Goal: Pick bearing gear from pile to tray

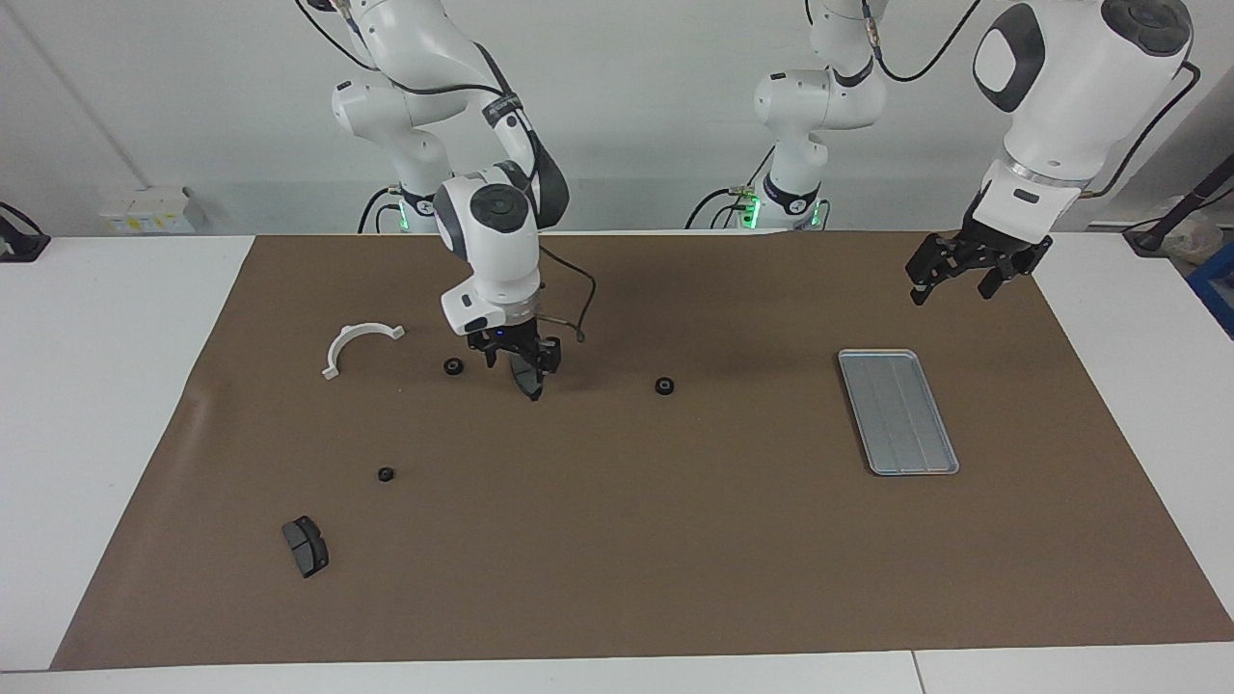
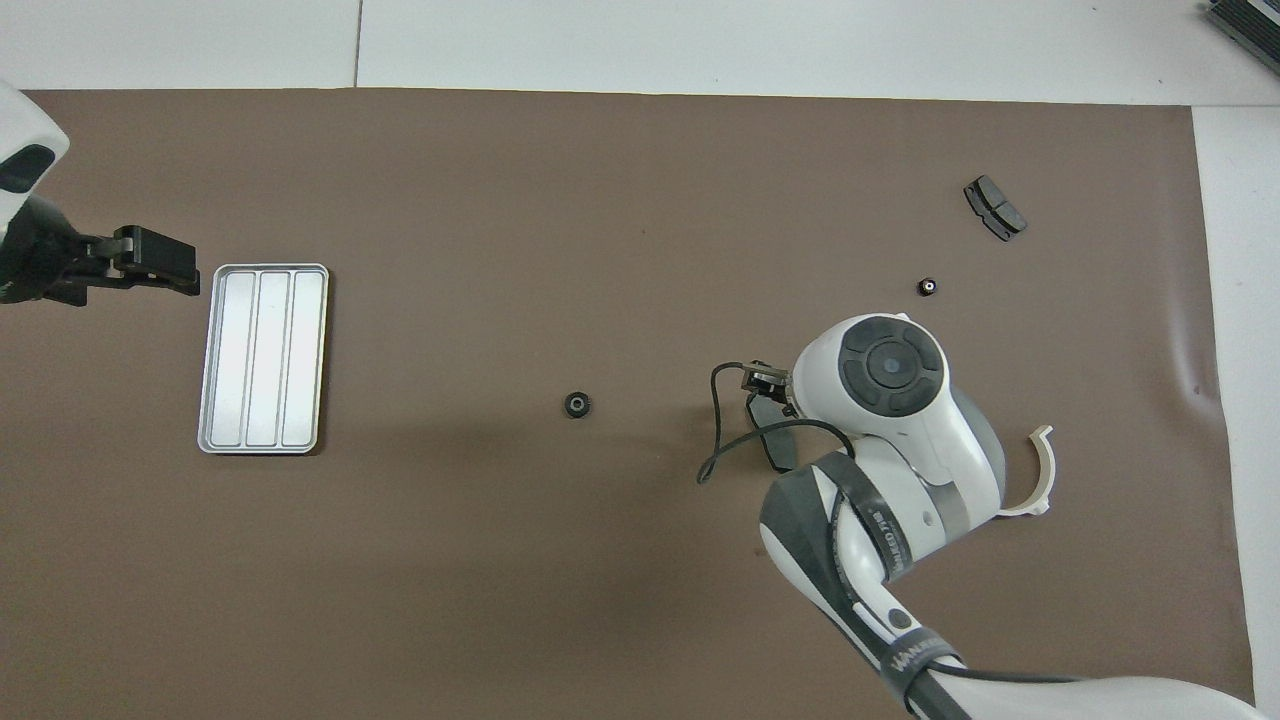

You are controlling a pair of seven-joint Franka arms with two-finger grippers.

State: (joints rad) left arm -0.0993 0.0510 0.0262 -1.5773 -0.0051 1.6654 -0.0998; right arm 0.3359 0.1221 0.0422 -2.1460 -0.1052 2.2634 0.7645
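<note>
- One black ring [image 1: 663, 387] lies alone on the brown mat [image 1: 617, 540], mid-table, between the tray [image 1: 898, 411] and the remaining parts; nothing touches it.
- The tray, a flat grey metal rectangle, sits toward the left arm's end of the table, well apart from that ring. It holds nothing visible.
- The pile lies scattered toward the right arm's end: a dark grey pad [image 1: 528, 379], a second black ring [image 1: 452, 366] beside it, a white half-ring bracket [image 1: 357, 346], a third black ring [image 1: 386, 474] and another dark pad [image 1: 305, 546] farthest from the robots.
- The right pincer [image 1: 522, 364] points down over the dark grey pad near the second ring; its fingers stand apart and hold nothing. Whether it touches the pad cannot be told.
- The right arm bends out from its base, wrist vertical, a loose cable [image 1: 576, 299] looping off the wrist.
- The left pincer [image 1: 967, 270] hangs raised over the mat's edge beside the tray, fingers wide and empty. The left arm waits.
</note>
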